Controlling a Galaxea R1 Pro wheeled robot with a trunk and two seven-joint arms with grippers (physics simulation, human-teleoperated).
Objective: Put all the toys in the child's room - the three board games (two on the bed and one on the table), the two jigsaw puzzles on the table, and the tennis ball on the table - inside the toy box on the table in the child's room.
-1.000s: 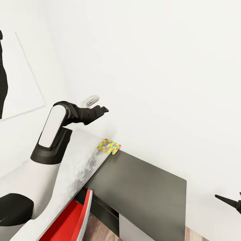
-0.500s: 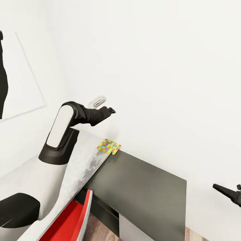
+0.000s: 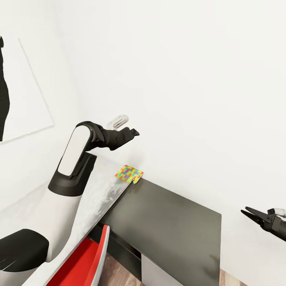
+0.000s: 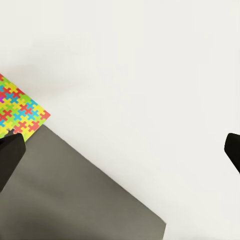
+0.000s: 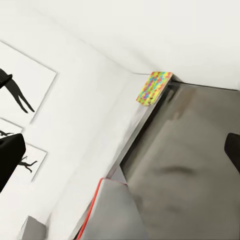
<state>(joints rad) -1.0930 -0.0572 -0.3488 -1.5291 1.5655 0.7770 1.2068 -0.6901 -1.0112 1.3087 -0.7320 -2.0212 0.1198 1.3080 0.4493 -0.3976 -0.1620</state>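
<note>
One jigsaw puzzle [image 3: 129,173], a flat multicoloured square, lies at the far end of the table [image 3: 93,190], close to the white wall; its corner juts over the table's edge. My left gripper [image 3: 134,132] hangs in the air above and slightly behind the puzzle. In the left wrist view the left gripper [image 4: 123,145] is open and empty, with the jigsaw puzzle [image 4: 20,112] off to one side. My right gripper [image 3: 249,212] is low at the right, far from the puzzle, open and empty. The right wrist view has the right gripper [image 5: 123,145] aimed at the dark cabinet top, the jigsaw puzzle [image 5: 154,87] beyond.
A lower dark-topped cabinet [image 3: 167,222] with a pale front adjoins the table's end. A red chair [image 3: 85,258] stands at the table's near side. White walls close in behind, with a black silhouette picture [image 3: 6,91] at left. Wood floor shows at the bottom.
My left arm has swung a little to the right, carrying its gripper nearer over the puzzle. My right gripper has come further into view from the right edge. The puzzle has not moved.
</note>
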